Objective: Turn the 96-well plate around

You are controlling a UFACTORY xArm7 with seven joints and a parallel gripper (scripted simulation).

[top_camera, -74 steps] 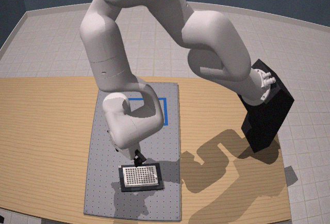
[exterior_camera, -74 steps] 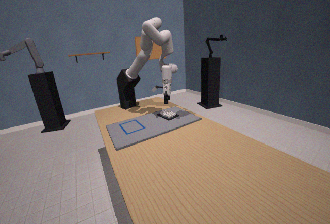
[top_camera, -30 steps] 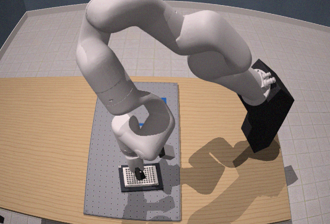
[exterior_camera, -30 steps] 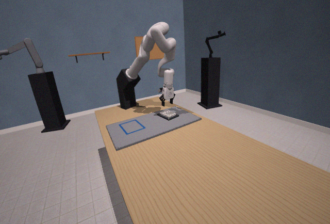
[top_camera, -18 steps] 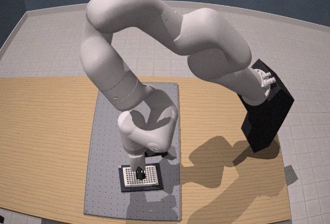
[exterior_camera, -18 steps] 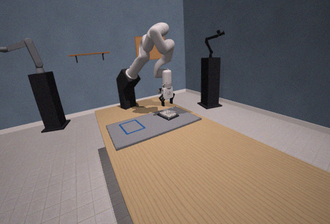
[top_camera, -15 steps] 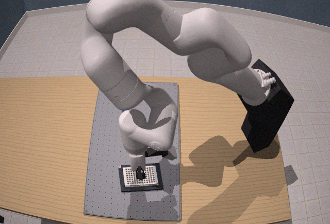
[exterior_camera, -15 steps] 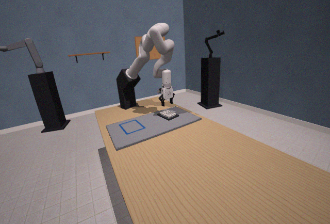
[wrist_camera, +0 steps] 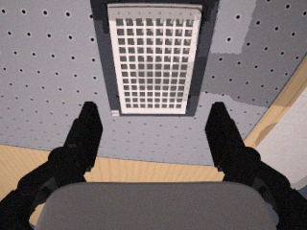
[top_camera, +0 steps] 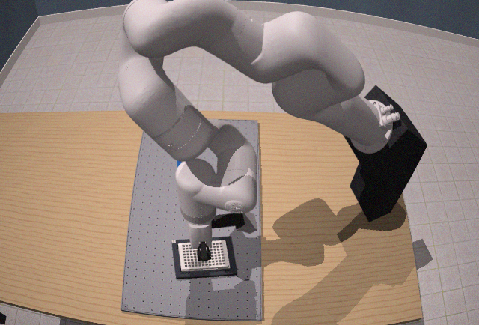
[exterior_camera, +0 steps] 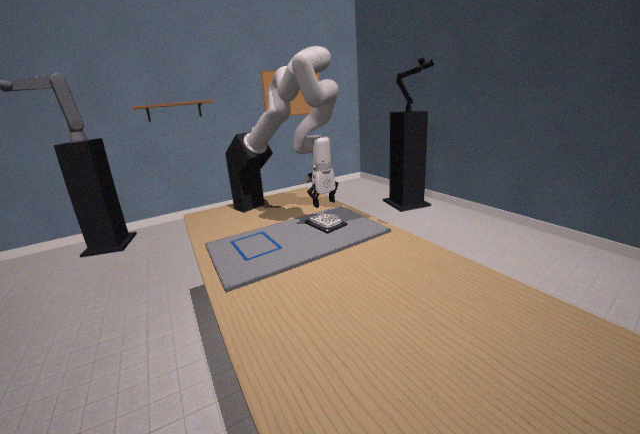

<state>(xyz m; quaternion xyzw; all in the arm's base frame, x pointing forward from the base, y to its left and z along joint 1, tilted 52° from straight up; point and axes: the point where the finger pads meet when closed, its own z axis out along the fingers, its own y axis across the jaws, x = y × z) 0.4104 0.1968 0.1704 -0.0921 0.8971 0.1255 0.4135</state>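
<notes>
The white 96-well plate sits flat in the dark plate nest N1 on the grey perforated deck point(top_camera: 197, 232). It also shows in the exterior view point(exterior_camera: 325, 221) and the wrist view point(wrist_camera: 155, 57). In the wrist view its cut corner is at the upper right. My gripper point(wrist_camera: 153, 115) is open and empty, hanging straight above the plate with clear air between; its fingers point down point(exterior_camera: 322, 197) and hide part of the plate in the top view point(top_camera: 203, 252). The bench spot B1 point(exterior_camera: 255, 245), a blue taped outline, lies farther along the deck, mostly hidden by my arm in the top view.
The deck lies on a wooden table point(top_camera: 69, 182). My black base pedestal point(top_camera: 386, 155) stands at the table's right edge. Two other arms on black pedestals point(exterior_camera: 93, 196) point(exterior_camera: 408, 160) stand away on the floor. My arm's links arch above the deck.
</notes>
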